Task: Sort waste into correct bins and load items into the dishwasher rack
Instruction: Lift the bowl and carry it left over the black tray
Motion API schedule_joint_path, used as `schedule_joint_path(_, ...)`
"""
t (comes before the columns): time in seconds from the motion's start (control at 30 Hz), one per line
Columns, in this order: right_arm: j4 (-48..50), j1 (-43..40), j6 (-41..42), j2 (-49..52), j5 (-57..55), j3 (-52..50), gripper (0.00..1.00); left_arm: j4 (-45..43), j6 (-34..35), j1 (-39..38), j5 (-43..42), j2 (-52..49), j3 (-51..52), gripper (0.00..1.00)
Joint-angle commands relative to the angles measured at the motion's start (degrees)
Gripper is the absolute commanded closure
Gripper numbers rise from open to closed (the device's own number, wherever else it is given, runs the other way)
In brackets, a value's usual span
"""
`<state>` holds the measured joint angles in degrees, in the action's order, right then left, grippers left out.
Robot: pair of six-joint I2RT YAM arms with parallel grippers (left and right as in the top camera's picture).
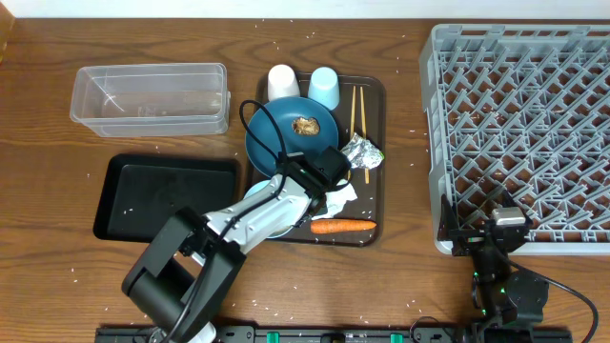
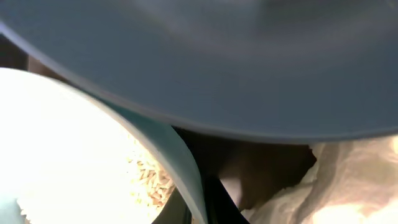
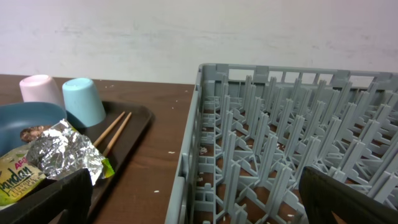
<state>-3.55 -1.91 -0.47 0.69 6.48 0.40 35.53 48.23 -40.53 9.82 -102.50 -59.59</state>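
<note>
Left gripper (image 1: 334, 164) shut at five o'clock of plate (image 1: 276, 133), tissue (image 1: 341, 197) crowding; hold unclear.
Right gripper (image 3: 199, 202) wide, empty; only left wrist shows rice (image 2: 149, 177) in bowl (image 2: 93, 155).

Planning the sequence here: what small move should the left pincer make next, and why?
Probably lift the left pincer slightly to test the grip: it is shut at the rim of the pale blue plate beside the tissue, and the wrist view doesn't show what it holds.
</note>
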Motion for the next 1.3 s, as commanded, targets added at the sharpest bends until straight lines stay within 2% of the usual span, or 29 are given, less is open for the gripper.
schedule_joint_path(0.0,-0.2,0.9,0.0,-0.3,-0.2,-0.1,0.01,0.2,0.4,-0.8,-0.3,2.9,0.2,0.94)
schedule_joint_path(0.47,-0.2,0.9,0.0,-0.3,-0.2,-0.1,0.01,3.2,0.3,-1.9,-0.3,11.5,0.2,0.94)
schedule_joint_path(0.77,-0.2,0.9,0.0,-0.3,-0.2,-0.1,0.01,6.0,0.3,2.1,-0.3,19.3,0.2,0.94)
schedule_joint_path(0.87,-0.2,0.9,0.0,-0.4,-0.2,-0.1,0.01,6.2,-1.3,5.6,-1.3,22.6,0.2,0.94)
schedule_joint_path(0.97,-0.2,0.9,0.0,-0.3,-0.2,-0.1,0.01,6.1,-4.5,11.1,-6.0,24.7,0.2,0.94)
schedule_joint_path(1.27,-0.2,0.9,0.0,-0.3,-0.2,-0.1,0.01,4.9,-17.1,34.1,-28.6,25.1,0.2,0.94)
